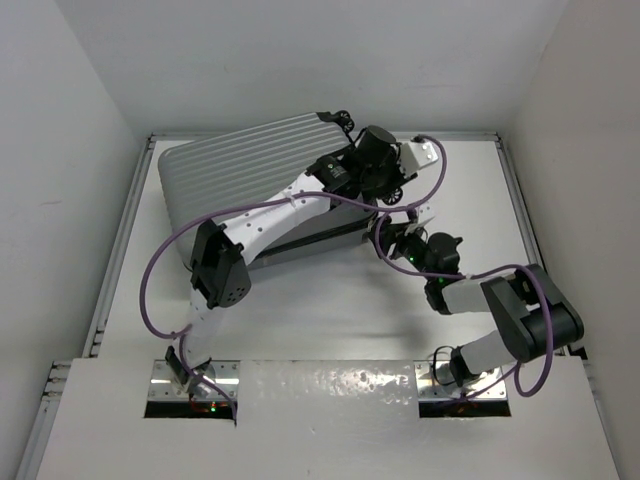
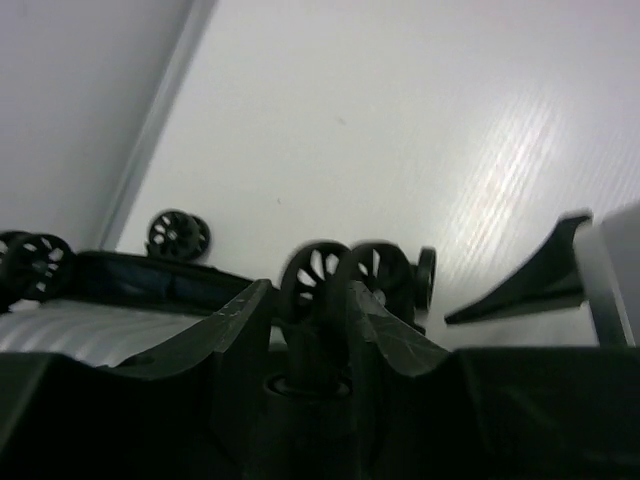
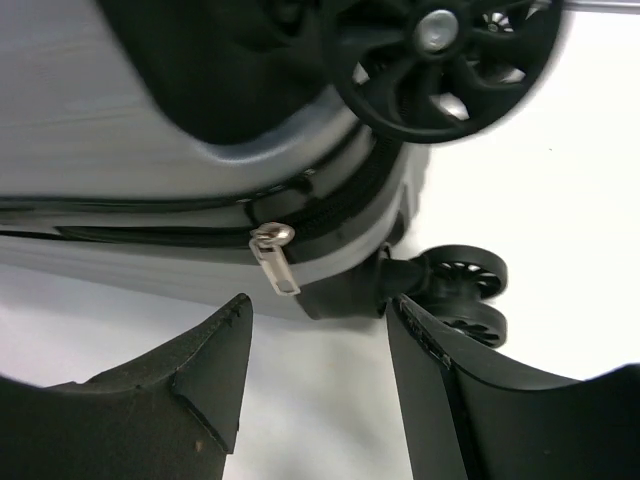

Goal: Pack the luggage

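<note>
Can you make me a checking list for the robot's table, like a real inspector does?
Surface: white table, no spills or marks seen.
Job's things: silver-grey luggage lying flat with its lid down; zipper pull hanging near a wheel-end corner.
Clutter: nothing seen.
Grippers: left gripper has its jaws closed around a black wheel of the luggage; right gripper has its jaws open just short of the zipper pull, touching nothing.
Cables: purple cables loop loosely along both arms; none looks caught.
Surroundings: plain white walls on three sides.
</note>
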`<state>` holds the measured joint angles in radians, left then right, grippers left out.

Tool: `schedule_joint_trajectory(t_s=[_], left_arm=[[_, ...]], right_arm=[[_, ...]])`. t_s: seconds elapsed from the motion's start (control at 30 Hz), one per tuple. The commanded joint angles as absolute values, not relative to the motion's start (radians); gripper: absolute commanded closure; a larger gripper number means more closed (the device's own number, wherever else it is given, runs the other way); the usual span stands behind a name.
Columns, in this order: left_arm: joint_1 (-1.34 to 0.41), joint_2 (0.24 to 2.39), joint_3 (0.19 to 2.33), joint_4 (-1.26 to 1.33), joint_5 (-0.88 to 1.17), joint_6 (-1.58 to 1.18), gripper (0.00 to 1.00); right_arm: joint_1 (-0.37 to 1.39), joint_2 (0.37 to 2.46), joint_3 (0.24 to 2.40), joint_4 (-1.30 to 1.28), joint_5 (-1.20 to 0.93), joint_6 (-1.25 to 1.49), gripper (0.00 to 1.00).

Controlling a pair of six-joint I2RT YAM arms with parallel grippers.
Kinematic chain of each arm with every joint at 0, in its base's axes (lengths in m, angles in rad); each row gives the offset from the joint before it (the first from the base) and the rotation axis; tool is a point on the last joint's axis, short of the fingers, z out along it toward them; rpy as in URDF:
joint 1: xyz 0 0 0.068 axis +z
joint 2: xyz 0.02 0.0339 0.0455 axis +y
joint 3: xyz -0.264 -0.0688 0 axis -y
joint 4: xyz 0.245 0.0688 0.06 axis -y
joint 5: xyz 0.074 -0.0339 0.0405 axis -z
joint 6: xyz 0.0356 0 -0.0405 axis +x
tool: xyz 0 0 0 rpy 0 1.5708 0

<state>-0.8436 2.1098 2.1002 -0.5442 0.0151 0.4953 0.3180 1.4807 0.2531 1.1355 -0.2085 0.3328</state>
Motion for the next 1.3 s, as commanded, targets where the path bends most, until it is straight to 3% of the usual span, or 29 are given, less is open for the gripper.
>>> schedule_joint_trajectory(t_s=[0.0,0.5,0.57,0.6,0.63,0.73,0.9,1.13,1.27], left_arm=[[-0.847,2.079,2.197,-0.371,0.037,0.502,1.00],[-0.836,2.088,2.194,-0.435,0.057,0.535,1.00],[-0.834,2.095,2.209,-0.523,0.095,0.564,0.86],[-0.834,2.101,2.224,-0.573,0.119,0.586,0.71],[-0.834,2.108,2.235,-0.639,0.145,0.589,0.46],[-0.831,2.108,2.215,-0.675,0.172,0.533,0.23],[-0.818,2.144,2.230,-0.686,0.170,0.439,0.04],[-0.782,2.282,2.371,-0.683,0.109,0.350,0.00],[-0.781,2.290,2.323,-0.684,0.118,0.330,0.00]], right_arm=[[0.353,1.494,0.290,1.216,-0.199,0.281,0.44],[0.403,1.559,0.367,1.239,-0.074,0.310,0.50],[0.402,1.552,0.344,1.250,-0.072,0.314,0.48],[0.403,1.548,0.333,1.256,-0.077,0.313,0.47],[0.403,1.542,0.310,1.255,-0.083,0.301,0.46],[0.403,1.517,0.267,1.246,-0.095,0.267,0.38],[0.403,1.462,0.244,1.149,-0.114,0.221,0.31],[0.403,1.402,0.224,1.068,-0.121,0.187,0.27],[0.402,1.358,0.195,1.028,-0.121,0.169,0.26]])
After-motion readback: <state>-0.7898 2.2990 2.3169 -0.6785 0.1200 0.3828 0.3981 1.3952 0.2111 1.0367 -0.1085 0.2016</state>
